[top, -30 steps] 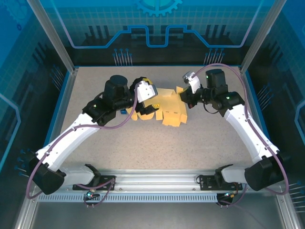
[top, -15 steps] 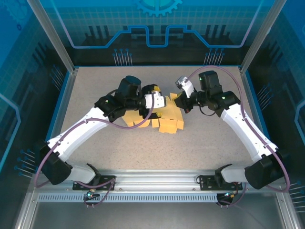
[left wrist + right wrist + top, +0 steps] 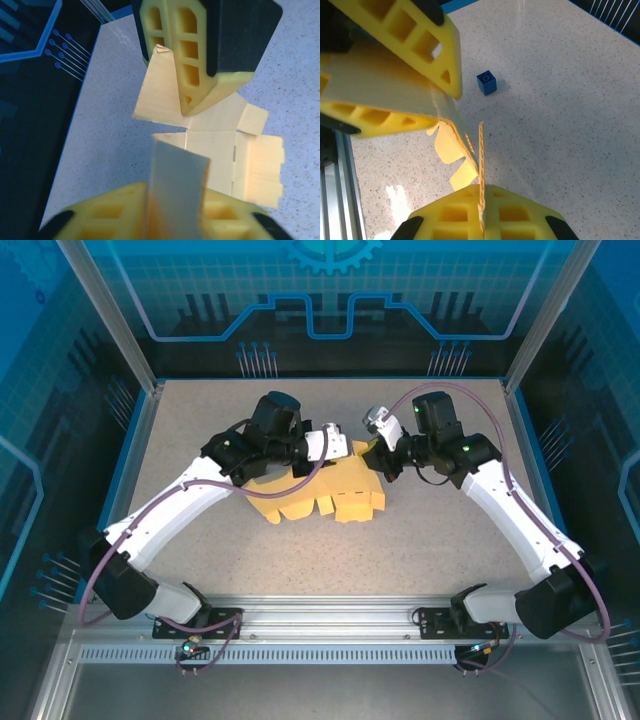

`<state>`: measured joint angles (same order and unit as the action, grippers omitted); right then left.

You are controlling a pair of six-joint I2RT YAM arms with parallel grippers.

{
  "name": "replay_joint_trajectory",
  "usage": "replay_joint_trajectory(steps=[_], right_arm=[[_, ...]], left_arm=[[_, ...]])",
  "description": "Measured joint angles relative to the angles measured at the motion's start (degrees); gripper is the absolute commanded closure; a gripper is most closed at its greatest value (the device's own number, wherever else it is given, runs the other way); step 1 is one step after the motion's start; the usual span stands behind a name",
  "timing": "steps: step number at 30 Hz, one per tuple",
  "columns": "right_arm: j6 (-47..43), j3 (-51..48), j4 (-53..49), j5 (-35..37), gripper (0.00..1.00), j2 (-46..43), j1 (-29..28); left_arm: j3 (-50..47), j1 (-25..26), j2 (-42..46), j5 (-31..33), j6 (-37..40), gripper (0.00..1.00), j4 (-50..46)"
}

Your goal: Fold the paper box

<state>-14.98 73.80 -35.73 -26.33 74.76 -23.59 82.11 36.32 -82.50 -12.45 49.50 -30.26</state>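
Observation:
The paper box (image 3: 322, 492), pale yellow and partly unfolded, is held in the air above the middle of the table. My left gripper (image 3: 340, 447) is at the box's far edge, closing on an upright panel of the paper box (image 3: 176, 170) that stands between its yellow fingers (image 3: 112, 210). My right gripper (image 3: 373, 452) faces it from the right. It is shut on a thin flap (image 3: 481, 150) seen edge-on. In the left wrist view the right gripper's fingers (image 3: 195, 55) hang above a triangular flap (image 3: 157, 90).
A tiny dark blue cube (image 3: 486, 82) sits on the speckled table (image 3: 450, 530) beyond the box, to the left arm's side. Blue walls and metal posts (image 3: 110, 315) ring the table. A metal rail (image 3: 330, 625) runs along the near edge.
My left gripper has partly closed on a panel at the box's far edge. My right gripper shifted slightly left, still gripping its flap. The box shifted slightly left in the air.

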Motion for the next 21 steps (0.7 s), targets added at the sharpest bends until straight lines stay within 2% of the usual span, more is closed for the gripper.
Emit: replay_joint_trajectory(steps=[2, 4, 5, 6, 8, 10, 12, 21], right_arm=[[-0.46, -0.28, 0.52, 0.37, 1.0, -0.35, 0.0], [-0.81, -0.5, 1.03, 0.46, 0.99, -0.63, 0.0], [-1.01, -0.7, 1.25, 0.48, 0.95, -0.83, 0.0], [-1.18, -0.87, 1.33, 0.46, 0.89, -0.96, 0.0], [-1.7, -1.25, 1.95, 0.35, 0.69, -1.18, -0.04], [-2.27, -1.97, 3.23, 0.37, 0.53, -1.77, -0.02], [-3.1, -2.93, 4.63, 0.11, 0.45, -2.8, 0.04], [-7.21, -4.83, 10.84, -7.78, 0.4, -6.19, 1.75]], left_arm=[[0.7, -0.22, 0.0, -1.03, -1.11, 1.0, -1.09], [1.01, -0.33, 0.0, -1.68, -2.56, 1.0, -1.81], [1.03, -0.44, 0.04, -2.19, -3.15, 1.0, -2.08], [1.03, -0.55, 0.07, -2.51, -3.58, 1.0, -2.27], [1.03, -0.9, 0.2, -3.58, -4.66, 1.0, -2.6], [1.03, -1.7, 0.72, -4.9, -5.77, 1.0, -3.39], [1.03, -2.99, 1.7, -6.64, -6.78, 1.0, -4.13], [0.98, -9.14, 9.22, -16.63, -12.13, 1.0, -4.55]])
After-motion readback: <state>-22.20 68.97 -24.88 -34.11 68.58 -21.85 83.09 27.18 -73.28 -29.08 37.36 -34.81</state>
